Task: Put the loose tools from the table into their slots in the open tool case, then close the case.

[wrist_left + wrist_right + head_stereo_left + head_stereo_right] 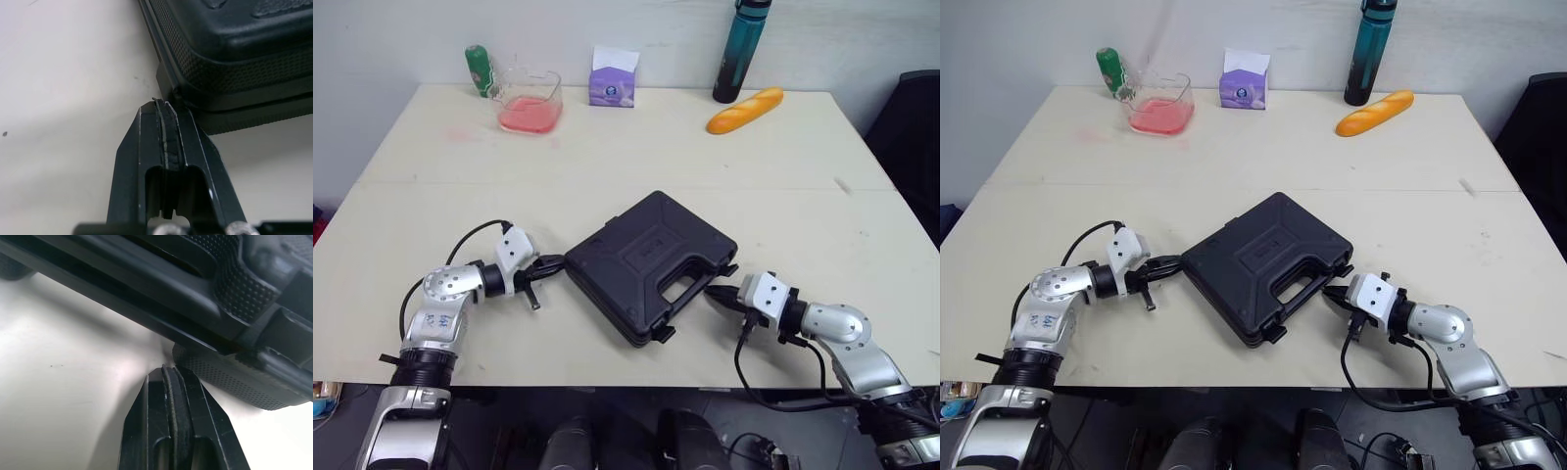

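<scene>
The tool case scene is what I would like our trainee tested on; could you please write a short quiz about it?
1. True or false: the black tool case lies shut on the table.
2. The fingers of the left gripper are: A) shut with nothing between them; B) wide open; C) shut on a screwdriver.
3. Which gripper is at the side of the case that has the handle?

Key: 1 true. 2 A. 3 the right gripper.
</scene>
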Robot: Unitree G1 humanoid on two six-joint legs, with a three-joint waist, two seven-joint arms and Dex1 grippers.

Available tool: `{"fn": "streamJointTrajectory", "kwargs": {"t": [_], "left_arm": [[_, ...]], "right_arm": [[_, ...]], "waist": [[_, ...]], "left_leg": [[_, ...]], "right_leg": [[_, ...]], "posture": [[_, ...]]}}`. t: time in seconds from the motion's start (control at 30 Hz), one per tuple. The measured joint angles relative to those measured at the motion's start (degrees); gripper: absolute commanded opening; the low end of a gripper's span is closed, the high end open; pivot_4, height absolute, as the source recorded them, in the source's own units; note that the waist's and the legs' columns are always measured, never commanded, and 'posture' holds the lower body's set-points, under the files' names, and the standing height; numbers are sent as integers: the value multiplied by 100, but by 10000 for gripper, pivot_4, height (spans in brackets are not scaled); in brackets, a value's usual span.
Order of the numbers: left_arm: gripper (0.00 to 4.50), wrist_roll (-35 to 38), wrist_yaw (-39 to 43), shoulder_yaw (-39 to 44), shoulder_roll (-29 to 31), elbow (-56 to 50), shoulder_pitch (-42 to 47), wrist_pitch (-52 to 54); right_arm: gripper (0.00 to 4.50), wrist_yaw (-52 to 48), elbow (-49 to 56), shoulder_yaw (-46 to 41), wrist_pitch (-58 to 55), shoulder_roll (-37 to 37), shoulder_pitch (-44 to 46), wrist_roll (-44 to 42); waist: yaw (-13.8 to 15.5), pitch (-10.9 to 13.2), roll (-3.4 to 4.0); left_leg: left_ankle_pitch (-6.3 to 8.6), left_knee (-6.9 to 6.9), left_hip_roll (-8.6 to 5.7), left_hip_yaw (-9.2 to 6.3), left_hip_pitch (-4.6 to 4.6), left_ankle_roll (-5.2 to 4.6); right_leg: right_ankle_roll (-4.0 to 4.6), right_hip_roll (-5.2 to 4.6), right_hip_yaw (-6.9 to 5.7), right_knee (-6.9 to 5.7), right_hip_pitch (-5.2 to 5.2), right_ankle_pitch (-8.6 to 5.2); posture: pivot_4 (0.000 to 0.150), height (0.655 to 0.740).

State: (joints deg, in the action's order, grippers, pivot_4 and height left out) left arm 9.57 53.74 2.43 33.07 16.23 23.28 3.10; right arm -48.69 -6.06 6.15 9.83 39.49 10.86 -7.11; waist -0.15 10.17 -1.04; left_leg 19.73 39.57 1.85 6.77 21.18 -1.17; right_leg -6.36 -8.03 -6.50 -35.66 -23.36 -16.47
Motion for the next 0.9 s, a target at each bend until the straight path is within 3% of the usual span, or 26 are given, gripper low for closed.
{"fn": "streamJointTrajectory", "kwargs": {"t": [0.13,0.27,0.37,0.47,0.63,0.9], "left_arm": [[170,148,31,139,298,-416,-252,257],[170,926,356,372,636,-1614,-517,1165],[170,1652,239,313,547,-2701,-208,2160],[170,1837,42,14,356,-3184,306,2662],[170,1423,-306,-804,-135,-2774,1213,2857],[170,765,-147,-1910,-1541,-941,2647,2484]], "right_arm": [[86,69,117,-38,-94,0,-76,-19],[86,206,493,-404,-532,3,-498,-268],[86,474,771,-859,-1106,-78,-858,-582],[86,695,952,-1151,-1472,-237,-1065,-807],[86,795,1380,-1430,-1637,-443,-1382,-1097],[86,1066,1517,-1568,-1641,-775,-1429,-1153]], "waist": [[8,0,0],[47,3,5],[132,5,8],[145,6,18],[136,9,31],[152,9,31]], "left_leg": [[1,0,0,-2,2,-1],[7,-1,-11,-11,10,-11],[9,7,-18,-10,12,-18],[8,6,-19,-5,7,-17],[8,3,-12,4,7,-12],[9,7,-19,10,14,-10]], "right_leg": [[0,-6,-3,1,0,0],[0,-26,-11,6,2,0],[-7,-34,-7,8,5,4],[-8,-25,-4,7,7,4],[-8,5,6,10,2,4],[-12,36,27,22,-2,7]], "posture": [[1500,7400],[1500,7400],[1500,7400],[1500,7400],[1500,7400],[1500,7400]]}}
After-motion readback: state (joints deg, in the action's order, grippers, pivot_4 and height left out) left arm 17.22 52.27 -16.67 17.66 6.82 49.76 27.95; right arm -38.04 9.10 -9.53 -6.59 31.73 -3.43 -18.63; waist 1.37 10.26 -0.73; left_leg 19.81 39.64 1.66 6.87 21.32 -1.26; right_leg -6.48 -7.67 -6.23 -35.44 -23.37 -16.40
